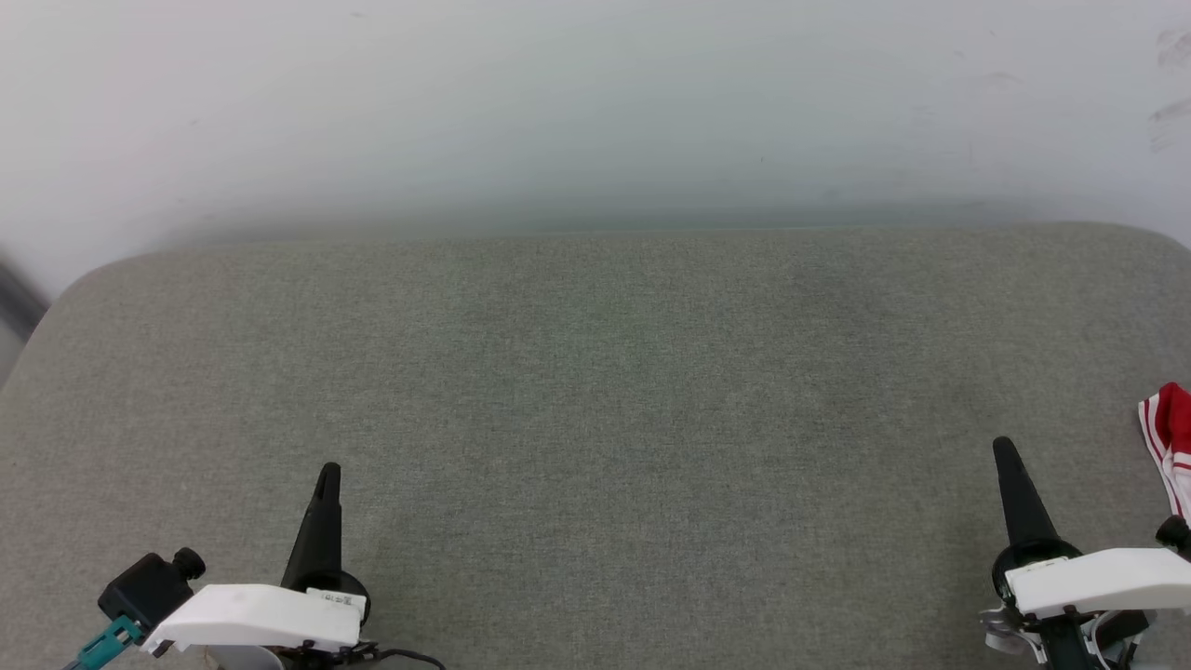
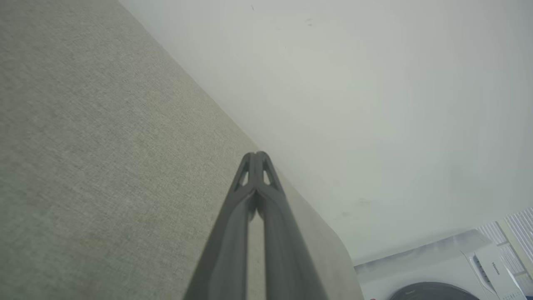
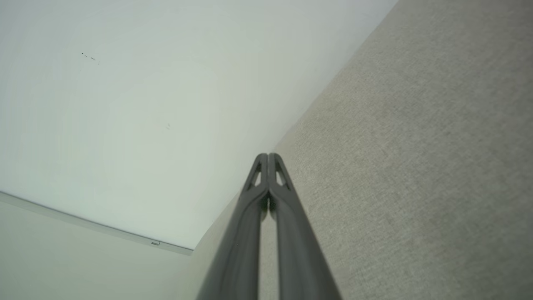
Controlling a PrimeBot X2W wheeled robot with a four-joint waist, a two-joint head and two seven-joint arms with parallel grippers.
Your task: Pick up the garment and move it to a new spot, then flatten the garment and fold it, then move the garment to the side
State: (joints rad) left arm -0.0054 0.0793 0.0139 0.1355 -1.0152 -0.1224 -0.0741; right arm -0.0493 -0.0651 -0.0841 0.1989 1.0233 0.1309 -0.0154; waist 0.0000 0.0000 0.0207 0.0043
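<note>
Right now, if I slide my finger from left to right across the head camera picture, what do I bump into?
left gripper, shut → bare grey padded surface → right gripper, shut → a red-and-white bit of the garment at the right edge.

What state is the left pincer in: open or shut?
Shut. On the left pincer, the two long dark fingers touch at the tips, with nothing between them.
</note>
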